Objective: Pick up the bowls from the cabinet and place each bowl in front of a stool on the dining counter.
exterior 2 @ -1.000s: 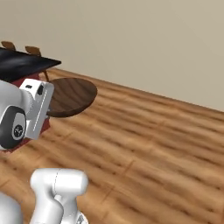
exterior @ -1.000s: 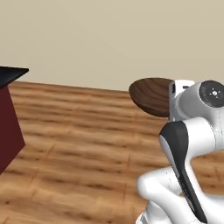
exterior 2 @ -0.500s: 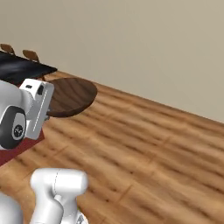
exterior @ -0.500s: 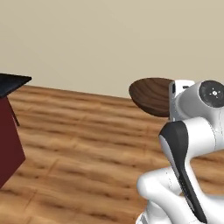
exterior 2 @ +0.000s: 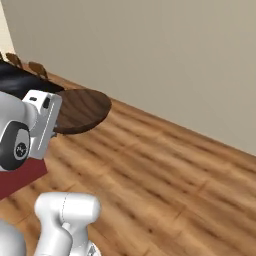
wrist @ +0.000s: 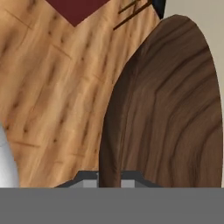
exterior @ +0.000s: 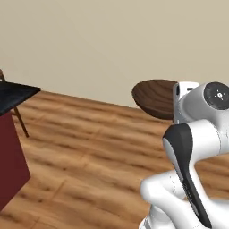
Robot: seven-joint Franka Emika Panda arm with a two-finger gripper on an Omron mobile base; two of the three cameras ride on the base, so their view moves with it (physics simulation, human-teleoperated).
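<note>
The wide dark brown wood-grain bowl [exterior: 154, 98] hangs in the air over the wooden floor, tilted on edge. My gripper [wrist: 109, 178] is shut on its rim, and the bowl [wrist: 166, 109] stretches away from the fingertips in the hand view. From the right side the bowl [exterior 2: 80, 109] juts out from my white hand. The dining counter [exterior: 15, 94], with its black top and dark red side, stands at the left. In the right base view the dining counter [exterior 2: 20, 82] lies behind the hand, with two stools [exterior 2: 37, 67] at its far side.
Wooden floor [exterior: 89, 147] spreads between me and a plain beige wall [exterior 2: 175, 65]. A stool leg [exterior: 20, 120] shows by the counter's corner. The counter's red side [exterior 2: 20, 177] is close on my left.
The whole picture has shifted as the base moves: more of the counter has come into the left base view. The bowl stays in the same grip.
</note>
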